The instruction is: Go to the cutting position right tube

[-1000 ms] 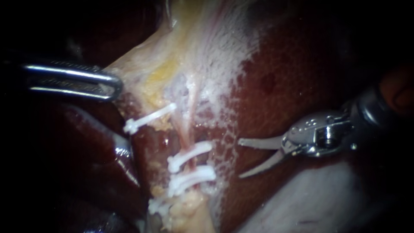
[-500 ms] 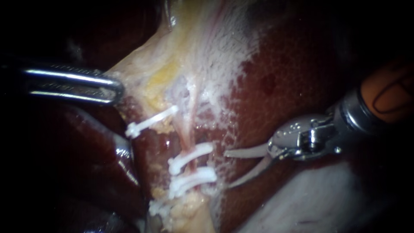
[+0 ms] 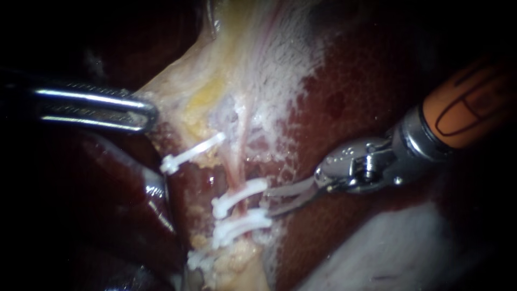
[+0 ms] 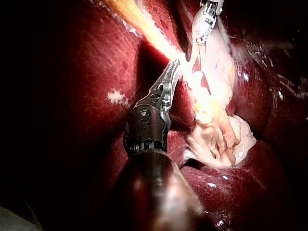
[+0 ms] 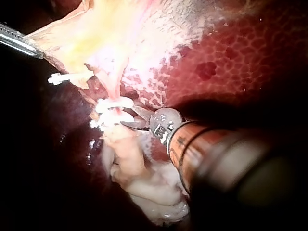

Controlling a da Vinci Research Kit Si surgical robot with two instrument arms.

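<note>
The right tube (image 3: 237, 161) is a thin pink strand that runs down the middle of the endoscope view, over the pale tissue (image 3: 215, 70) that lies on the dark red liver (image 3: 355, 91). Two white clips cross the tube low down: the upper clip (image 3: 239, 193), and the lower clip (image 3: 240, 223) just beneath it. A third clip (image 3: 191, 152) sits higher up, on the left side of the tube, and slants away from it.

Our right instrument (image 3: 267, 202) comes in from the right, with an orange sleeve (image 3: 463, 108) on its shaft. Its two thin, blade-like jaws are spread a little. Their tips lie just beside the right-hand ends of the two clips, at the level of the gap between them, and are not around the tube.

Our left instrument (image 3: 144, 110) comes in from the left, well apart from the tube. Its jaws are pressed together, pinching the left edge of the pale tissue.
</note>
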